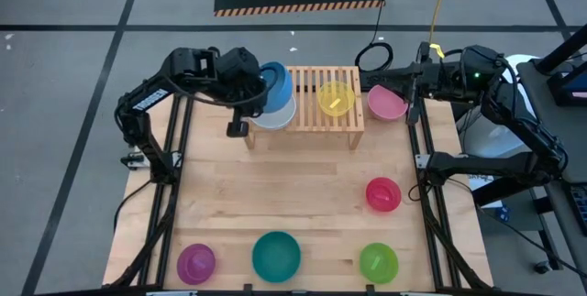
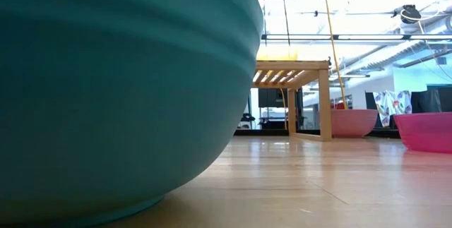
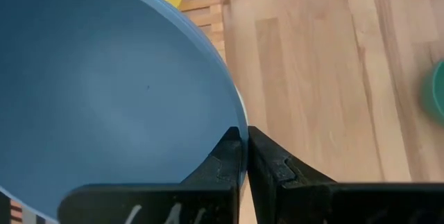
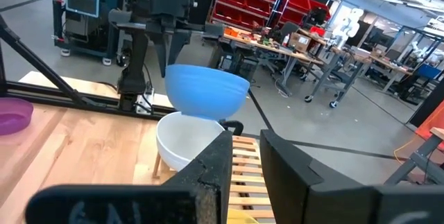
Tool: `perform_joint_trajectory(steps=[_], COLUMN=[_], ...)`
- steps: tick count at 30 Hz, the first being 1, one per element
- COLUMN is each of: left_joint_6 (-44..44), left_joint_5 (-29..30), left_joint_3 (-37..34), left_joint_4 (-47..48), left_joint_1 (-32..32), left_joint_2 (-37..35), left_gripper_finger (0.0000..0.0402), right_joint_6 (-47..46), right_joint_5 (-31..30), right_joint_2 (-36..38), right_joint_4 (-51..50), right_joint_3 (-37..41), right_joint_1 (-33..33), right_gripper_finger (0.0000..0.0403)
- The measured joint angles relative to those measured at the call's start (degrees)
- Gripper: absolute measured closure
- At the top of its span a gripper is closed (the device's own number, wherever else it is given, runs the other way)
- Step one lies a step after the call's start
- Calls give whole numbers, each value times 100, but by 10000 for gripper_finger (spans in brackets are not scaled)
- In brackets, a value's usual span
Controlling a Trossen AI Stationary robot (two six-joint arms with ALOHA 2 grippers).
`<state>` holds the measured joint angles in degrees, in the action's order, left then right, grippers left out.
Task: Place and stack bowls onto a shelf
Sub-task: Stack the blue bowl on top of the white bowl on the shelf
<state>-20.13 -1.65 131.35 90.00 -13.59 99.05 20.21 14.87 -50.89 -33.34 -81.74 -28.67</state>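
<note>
A: Start at the near edge of the tabletop [image 1: 275,195], placing everything against the shelf.

B: Three bowls lie well in front of the shelf [image 1: 312,113]: the purple bowl [image 1: 196,262] off toward its left end, the teal bowl [image 1: 276,255] about level with its left half, the green bowl [image 1: 378,261] past its right end. The red bowl [image 1: 382,193] sits nearer the shelf, in front of its right end and slightly outside it.

A: On the shelf itself?

B: The white bowl [image 1: 275,115] rests on its left end. The yellow bowl [image 1: 336,98] sits upright on the slats, right of centre. The pink bowl [image 1: 386,104] stands on the tabletop just beside the right end.

A: The hands?

B: The left hand [image 3: 244,156] is clamped on the rim of the blue bowl [image 4: 206,89], holding it tilted just above the white bowl. The right hand [image 4: 244,156] hangs beyond the shelf's right end, above the pink bowl, fingers apart and holding nothing.
</note>
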Motion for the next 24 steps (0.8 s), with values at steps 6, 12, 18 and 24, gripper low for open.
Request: perform_joint_trajectory(steps=[6,12,18,24], left_joint_6=[318,421,277,246], left_joint_5=[6,-148,-139,-135], left_joint_3=[-60,-799,-1435,-1651], left_joint_4=[-7,4,6,-1], left_joint_1=[0,-31,-43,-105], left_joint_2=[-1,-63,-90,-95], left_gripper_finger=[391,391,391,391], right_joint_6=[0,18,65,164], right_joint_5=[0,0,0,0], right_joint_2=[0,1,0,1], right_joint_4=[2,2,2,2], right_joint_3=[-1,-1,0,1], right_joint_1=[-2,0,0,0], right_gripper_finger=[335,335,335,335])
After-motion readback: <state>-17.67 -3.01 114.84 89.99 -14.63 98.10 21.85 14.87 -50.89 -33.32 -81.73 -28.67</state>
